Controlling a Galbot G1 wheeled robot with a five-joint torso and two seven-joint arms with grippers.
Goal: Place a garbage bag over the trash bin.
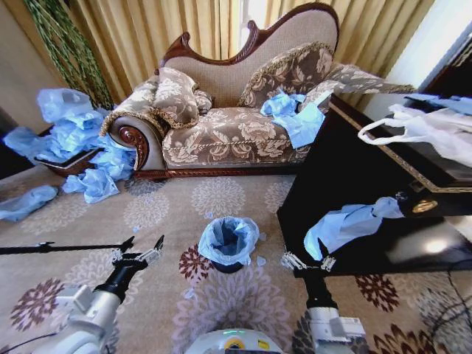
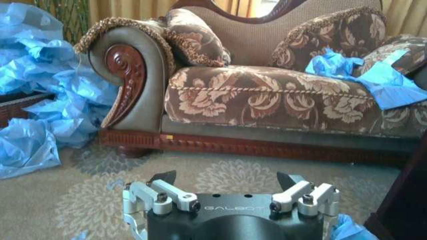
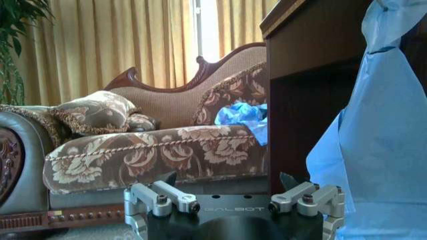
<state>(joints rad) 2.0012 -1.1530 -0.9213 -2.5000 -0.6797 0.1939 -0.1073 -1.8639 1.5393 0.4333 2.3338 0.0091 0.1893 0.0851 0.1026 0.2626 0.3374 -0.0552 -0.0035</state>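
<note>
**Lined bin on the patterned carpet, both grippers apart and empty**

The floor is a beige carpet [image 1: 66, 287] with floral medallions, and the trash bin [image 1: 228, 259] stands on it in front of a brown floral sofa [image 1: 228, 136] backed by gold curtains [image 1: 147, 29]. Far left of the bin, crumpled blue bags [image 1: 70, 136] are heaped by the sofa's scrolled arm. Nearer left of the bin, the left gripper [image 1: 140, 246] hovers over the carpet, jaws spread and holding nothing. The bin stands upright, long axis vertical, mouth up. The garbage bag [image 1: 228, 237] lines it, its blue rim ruffled out over the top; how evenly it sits is hard to judge. Right of the bin, the right gripper [image 1: 307, 262] sits at the edge of a dark cabinet [image 1: 346, 166], jaws spread, empty, beside another blue bag [image 1: 346, 223] draped there.
</note>
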